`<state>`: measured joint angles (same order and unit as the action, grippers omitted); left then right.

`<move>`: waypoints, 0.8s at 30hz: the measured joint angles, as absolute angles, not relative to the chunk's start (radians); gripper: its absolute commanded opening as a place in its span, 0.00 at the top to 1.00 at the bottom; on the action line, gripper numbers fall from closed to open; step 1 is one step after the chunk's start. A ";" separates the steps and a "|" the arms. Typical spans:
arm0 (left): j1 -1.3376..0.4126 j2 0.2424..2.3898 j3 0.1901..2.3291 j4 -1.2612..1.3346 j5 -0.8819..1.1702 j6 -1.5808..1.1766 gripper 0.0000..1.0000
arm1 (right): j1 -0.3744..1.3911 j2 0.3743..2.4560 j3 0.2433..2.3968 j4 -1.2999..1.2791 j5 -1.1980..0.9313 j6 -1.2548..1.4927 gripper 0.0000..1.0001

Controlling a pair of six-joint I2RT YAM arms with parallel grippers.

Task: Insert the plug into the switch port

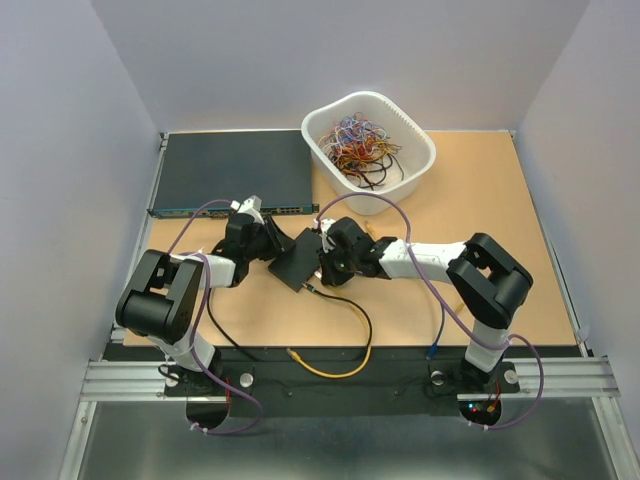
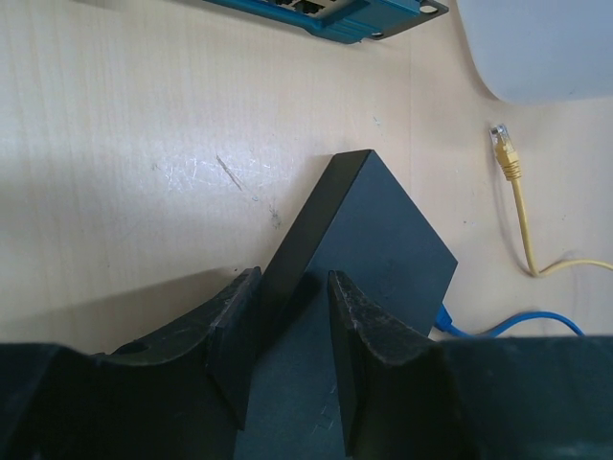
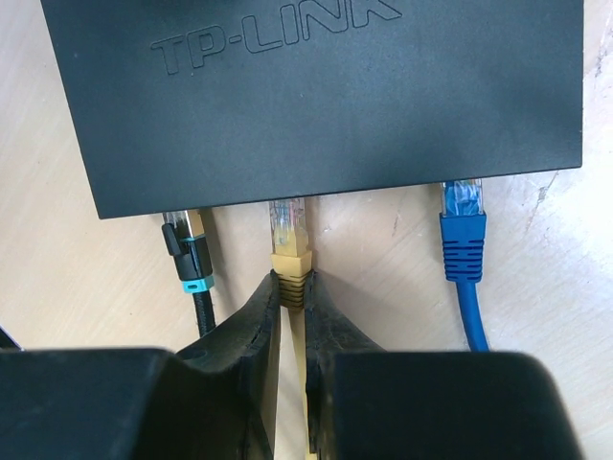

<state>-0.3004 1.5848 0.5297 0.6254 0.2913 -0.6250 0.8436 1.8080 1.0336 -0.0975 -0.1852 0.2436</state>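
The small black TP-LINK box point(image 1: 296, 262) lies mid-table. In the right wrist view its port edge point(image 3: 316, 196) faces me, and the sockets themselves are hidden under that edge. My right gripper point(image 3: 293, 283) is shut on the yellow plug point(image 3: 289, 240), whose clear tip reaches the box's edge between a black plug point(image 3: 190, 251) and a blue plug point(image 3: 463, 230). My left gripper point(image 2: 287, 297) is part open over the box's point(image 2: 383, 240) opposite edge, with one finger on the side wall and one over the top. In the top view my left gripper point(image 1: 272, 243) and right gripper point(image 1: 322, 265) flank the box.
The wide dark rack unit point(image 1: 230, 170) with a teal front strip point(image 2: 326, 14) lies at the back left. A white basket point(image 1: 420, 140) of tangled wires stands at the back centre. A loose yellow plug point(image 2: 501, 144) lies near it. Yellow point(image 1: 330, 372) and black point(image 1: 360, 315) cables trail to the near edge.
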 measured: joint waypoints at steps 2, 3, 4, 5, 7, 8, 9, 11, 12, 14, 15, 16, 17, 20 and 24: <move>-0.300 1.585 0.530 0.626 0.291 -0.625 0.56 | 0.844 1.808 1.036 -0.098 -0.183 0.244 0.99; -0.300 1.585 0.530 0.627 0.291 -0.625 0.56 | 0.844 1.809 1.037 -0.099 -0.181 0.244 0.99; -0.300 1.585 0.530 0.629 0.292 -0.625 0.56 | 0.844 1.809 1.040 -0.101 -0.180 0.244 1.00; -0.300 1.585 0.530 0.631 0.291 -0.625 0.56 | 0.844 1.809 1.045 -0.102 -0.179 0.244 1.00; -0.300 1.585 0.530 0.636 0.290 -0.623 0.56 | 0.842 1.809 1.052 -0.104 -0.176 0.244 1.00; -0.300 1.585 0.530 0.638 0.290 -0.621 0.56 | 0.838 1.809 1.054 -0.105 -0.175 0.244 0.99; -0.299 1.585 0.530 0.640 0.288 -0.620 0.56 | 0.838 1.809 1.055 -0.105 -0.175 0.244 1.00; -0.300 1.585 0.530 0.640 0.288 -0.618 0.56 | 0.837 1.809 1.055 -0.105 -0.175 0.244 0.99; -0.300 1.585 0.530 0.640 0.288 -0.617 0.56 | 0.837 1.809 1.056 -0.106 -0.176 0.244 1.00; -0.300 1.585 0.530 0.641 0.286 -0.617 0.56 | 0.837 1.812 1.063 -0.112 -0.176 0.247 1.00; -0.301 1.585 0.530 0.642 0.285 -0.616 0.56 | 0.837 1.815 1.068 -0.115 -0.177 0.248 1.00; -0.302 1.585 0.530 0.644 0.283 -0.613 0.56 | 0.837 1.821 1.074 -0.120 -0.180 0.250 0.99; -0.303 1.585 0.530 0.646 0.281 -0.611 0.56 | 0.837 1.826 1.080 -0.122 -0.182 0.251 0.99; -0.307 1.585 0.530 0.649 0.272 -0.606 0.56 | 0.837 1.845 1.095 -0.129 -0.191 0.255 1.00; -0.308 1.588 0.530 0.657 0.266 -0.602 0.56 | 0.837 1.858 1.105 -0.131 -0.198 0.259 1.00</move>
<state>-0.3084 1.5883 0.5297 0.6575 0.2657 -0.6018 0.8371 1.8580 1.1049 -0.1307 -0.1978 0.2588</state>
